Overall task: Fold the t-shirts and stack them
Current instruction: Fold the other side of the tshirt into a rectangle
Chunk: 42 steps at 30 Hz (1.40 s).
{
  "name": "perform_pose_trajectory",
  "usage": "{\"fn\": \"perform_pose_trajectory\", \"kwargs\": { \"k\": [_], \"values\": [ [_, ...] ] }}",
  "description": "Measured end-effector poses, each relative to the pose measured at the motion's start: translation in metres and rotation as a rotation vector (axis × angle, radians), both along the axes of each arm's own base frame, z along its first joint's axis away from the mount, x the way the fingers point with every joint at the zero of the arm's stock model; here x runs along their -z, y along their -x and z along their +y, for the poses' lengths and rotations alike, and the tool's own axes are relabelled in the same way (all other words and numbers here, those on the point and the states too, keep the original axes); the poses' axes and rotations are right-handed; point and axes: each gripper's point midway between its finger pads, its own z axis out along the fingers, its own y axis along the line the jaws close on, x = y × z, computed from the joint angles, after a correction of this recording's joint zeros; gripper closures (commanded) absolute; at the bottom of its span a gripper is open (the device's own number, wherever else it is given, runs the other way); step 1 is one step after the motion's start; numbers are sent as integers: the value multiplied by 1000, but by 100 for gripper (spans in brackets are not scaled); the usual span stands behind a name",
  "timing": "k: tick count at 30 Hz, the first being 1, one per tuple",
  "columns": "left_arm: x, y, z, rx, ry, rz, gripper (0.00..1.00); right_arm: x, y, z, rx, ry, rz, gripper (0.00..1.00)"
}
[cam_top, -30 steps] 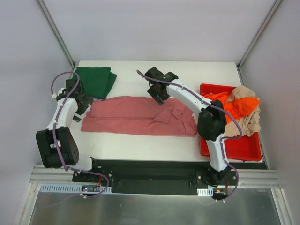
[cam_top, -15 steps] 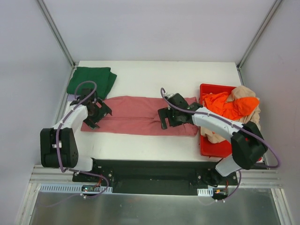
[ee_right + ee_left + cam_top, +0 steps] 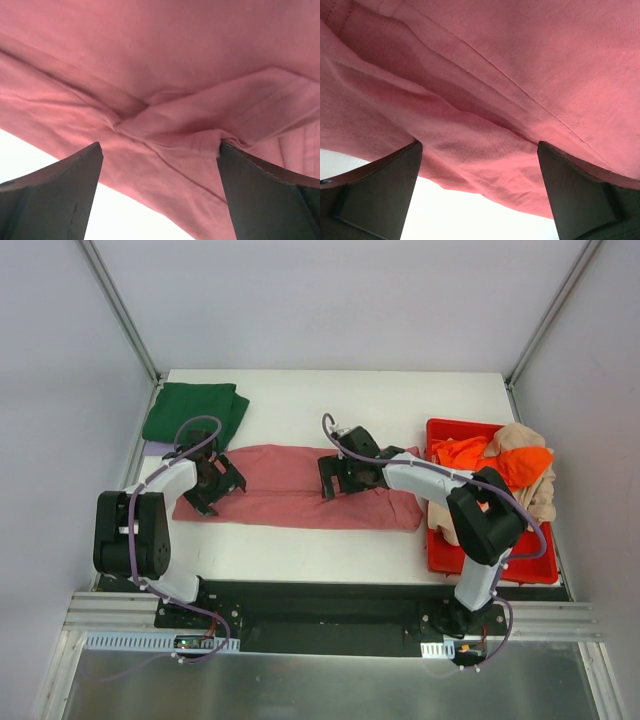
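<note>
Top view: rose-red t-shirt (image 3: 285, 498) is lying spread across mid-frame on the tabletop (image 3: 330, 400). Left claw (image 3: 215, 483) is hanging wide open over its left end, right claw (image 3: 335, 478) wide open over its middle. Green t-shirt (image 3: 195, 412) is sitting folded, upper left.

Left wrist: fingers (image 3: 380, 195) are standing apart, rose cloth filling the frame.

Right wrist: a bunched fold is lying between the spread fingers.

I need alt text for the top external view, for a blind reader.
A rose-red t-shirt lies spread on a table, the open left hand over its left end and the open right hand near its middle. A dark green t-shirt lies back left; a red bin at right holds an orange t-shirt and a beige t-shirt.
</note>
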Motion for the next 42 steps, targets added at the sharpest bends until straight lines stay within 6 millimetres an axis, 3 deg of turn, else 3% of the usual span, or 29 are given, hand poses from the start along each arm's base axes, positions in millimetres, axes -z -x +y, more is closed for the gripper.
{"fn": "perform_pose_trajectory", "kwargs": {
  "k": [5,10,13,15,18,23,27,31,35,37,42],
  "values": [
    [1,0,1,-3,-2,1,1,-6,-25,13,14,-47,-46,4],
    [0,2,2,-2,-3,-13,1,-16,-63,44,9,-144,-96,4],
    [-1,6,3,1,-9,-19,1,-27,-86,60,6,-187,-132,4],
    [-3,8,6,4,-27,-24,1,-37,-91,63,2,-200,-159,4],
    [-6,9,7,10,-33,-34,1,-49,-85,54,-33,-181,-191,2],
    [-5,10,7,21,-33,-32,1,-57,-44,10,-131,-55,-199,5],
    [-2,15,5,27,-25,-20,1,-36,-2,-32,-237,95,-155,10],
    [1,19,3,31,-13,-10,1,-12,22,-44,-349,209,-103,23],
    [1,19,3,35,-14,-10,1,-4,16,-31,-409,268,-95,30],
    [1,19,3,34,-15,-11,1,-2,6,-24,-413,292,-111,38],
    [1,19,3,35,-15,-14,1,2,-7,-28,-388,361,-127,45]
  ]
}}
